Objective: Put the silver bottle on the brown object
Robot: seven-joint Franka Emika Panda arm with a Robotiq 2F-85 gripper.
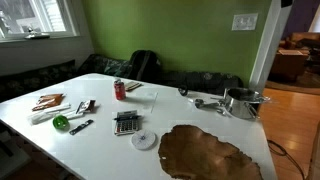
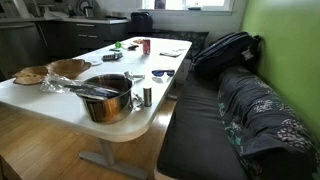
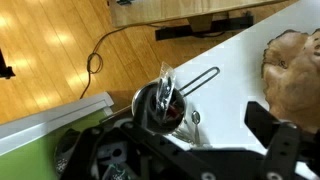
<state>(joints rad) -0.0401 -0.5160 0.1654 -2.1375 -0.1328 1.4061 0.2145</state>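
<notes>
The silver bottle [image 2: 147,97] stands upright on the white table just beside the steel pot [image 2: 108,98], near the table edge by the couch. In the wrist view the small silver shape [image 3: 195,117] next to the pot [image 3: 158,105] is a spoon. The brown piece of wood [image 1: 210,155] lies flat at the table's front, and its edge shows in the wrist view [image 3: 290,62]. My gripper [image 3: 190,150] hangs high above the pot and bottle, open and empty. The arm does not show in either exterior view.
The pot holds a clear plastic bag [image 3: 195,80]. A red can [image 1: 119,90], a calculator [image 1: 126,123], a white disc [image 1: 145,140], a green object [image 1: 61,122] and papers lie across the table [image 1: 100,150]. A dark couch with a backpack [image 2: 225,50] runs along the table.
</notes>
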